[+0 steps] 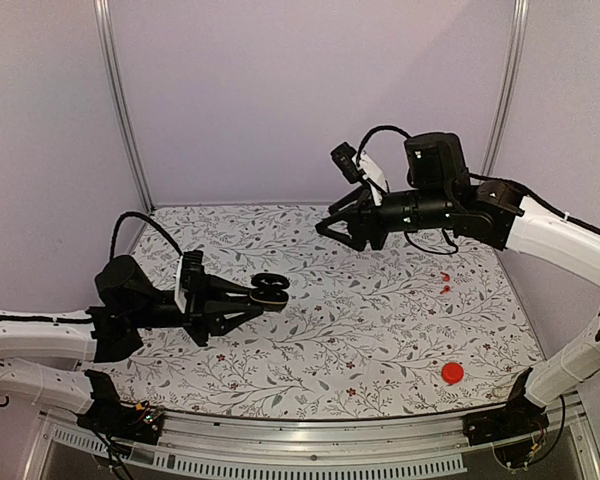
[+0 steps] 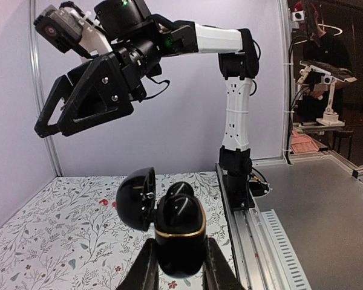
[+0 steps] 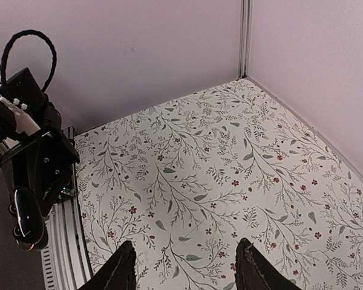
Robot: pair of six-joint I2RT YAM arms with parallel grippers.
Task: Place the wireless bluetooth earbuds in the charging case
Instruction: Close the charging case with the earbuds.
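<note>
Within the left gripper (image 2: 181, 248), glossy black gold-rimmed charging case (image 2: 180, 214), open.

the table (image 1: 310, 350) wears a white cover printed with grey-green sprigs and tiny red flowers. it runs back to the lilac walls and forward to a metal rail (image 1: 280, 440) at the near edge. two small red pieces (image 1: 445, 277) lie on the cover just beside each other. they are off to the right of the right pincer (image 1: 338, 235), behind its tips and nearer the rail, and too small to tell what they are. a flat red disc (image 1: 452, 373) lies closer to the rail, well apart from the right pincer and far right of the left pincer (image 1: 268, 292).
</note>
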